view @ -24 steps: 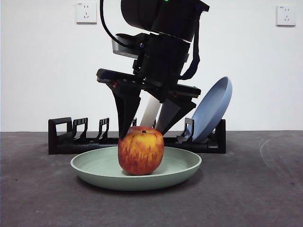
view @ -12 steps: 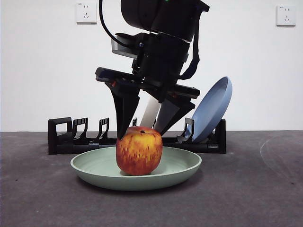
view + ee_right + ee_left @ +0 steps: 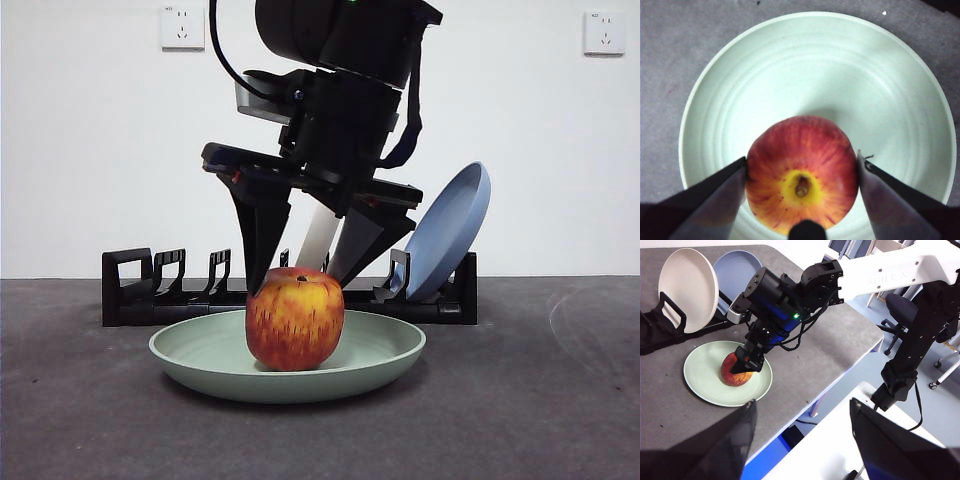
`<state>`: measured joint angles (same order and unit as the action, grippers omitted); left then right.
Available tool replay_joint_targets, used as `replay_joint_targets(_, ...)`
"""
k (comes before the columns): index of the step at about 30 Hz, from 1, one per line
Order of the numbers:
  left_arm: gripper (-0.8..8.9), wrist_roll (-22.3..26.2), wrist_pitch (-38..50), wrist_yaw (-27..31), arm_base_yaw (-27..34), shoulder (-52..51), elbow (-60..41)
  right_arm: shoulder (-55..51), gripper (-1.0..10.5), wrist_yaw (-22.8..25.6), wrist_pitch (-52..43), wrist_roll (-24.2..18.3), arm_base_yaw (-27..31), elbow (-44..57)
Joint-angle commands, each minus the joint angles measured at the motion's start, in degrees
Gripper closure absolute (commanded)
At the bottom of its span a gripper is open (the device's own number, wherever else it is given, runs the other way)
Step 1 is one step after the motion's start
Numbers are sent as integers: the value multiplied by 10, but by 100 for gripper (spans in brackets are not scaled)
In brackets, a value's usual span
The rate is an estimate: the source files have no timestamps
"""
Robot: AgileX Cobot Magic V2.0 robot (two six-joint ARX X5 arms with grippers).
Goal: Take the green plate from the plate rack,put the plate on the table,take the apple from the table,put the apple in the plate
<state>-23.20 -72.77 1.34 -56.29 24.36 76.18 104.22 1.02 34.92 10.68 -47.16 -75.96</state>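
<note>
My right gripper (image 3: 801,165) brackets the apple (image 3: 801,172) at 3 and 9 o'clock, fingers released; firm, smooth, roll-prone.

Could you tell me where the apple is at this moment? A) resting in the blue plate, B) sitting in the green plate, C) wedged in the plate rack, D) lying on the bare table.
B: the apple sits in the green plate, with the right gripper open around it.
</note>
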Motion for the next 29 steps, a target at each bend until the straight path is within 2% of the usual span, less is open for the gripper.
replay_joint_targets(1, 500, -2, 2, 2, 1, 0, -2, 6, 553, -2, -2, -3, 0, 0)
replay_joint_targets(4, 500, -2, 2, 1, 1, 0, -2, 6, 466, -2, -1, -1, 0, -1)
replay_joint_targets(14, 500, -2, 2, 2, 1, 0, -2, 6, 466, -2, 23, 13, 0, -14)
replay_joint_targets(18, 500, -2, 2, 2, 1, 0, -2, 3, 466, 2, 80, 12, 0, -57)
replay_joint_targets(22, 500, -2, 5, 2, 1, 0, -2, -16, 468, 17, 159, -8, 0, -120)
replay_joint_targets(25, 500, -2, 9, 7, 1, 0, -2, -60, 469, 29, 199, -23, -2, -142)
replay_joint_targets(29, 500, -2, 19, 44, 1, 0, -2, -142, 470, 29, 239, -24, -2, -141)
